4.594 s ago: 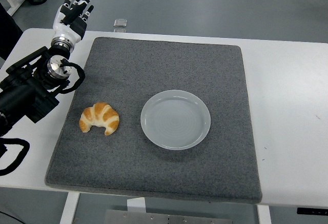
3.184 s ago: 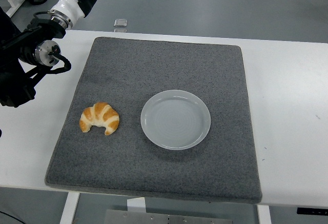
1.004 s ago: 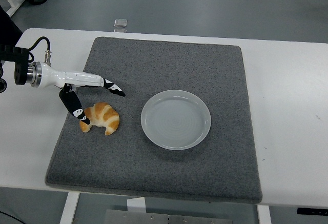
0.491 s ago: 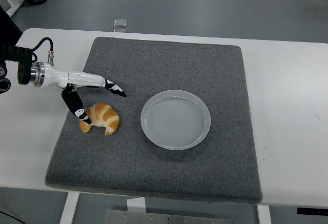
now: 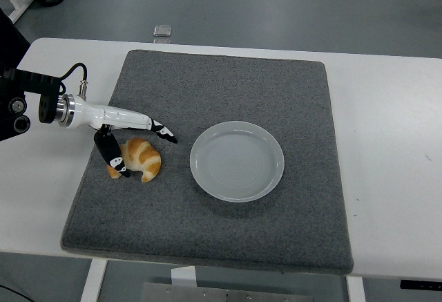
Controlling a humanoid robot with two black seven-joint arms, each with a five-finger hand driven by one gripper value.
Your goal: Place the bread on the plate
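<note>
The left hand point(image 5: 138, 139) has come lower, fingers spread around the bread point(image 5: 136, 159), at nine o'clock from the plate point(image 5: 237, 161); grasp seems next.

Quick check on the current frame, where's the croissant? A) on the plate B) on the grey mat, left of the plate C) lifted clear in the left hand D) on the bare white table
B: the croissant lies on the grey mat, left of the empty plate, with the left hand straddling it, one finger at its left end and the others stretched above it, not yet closed on it.
</note>
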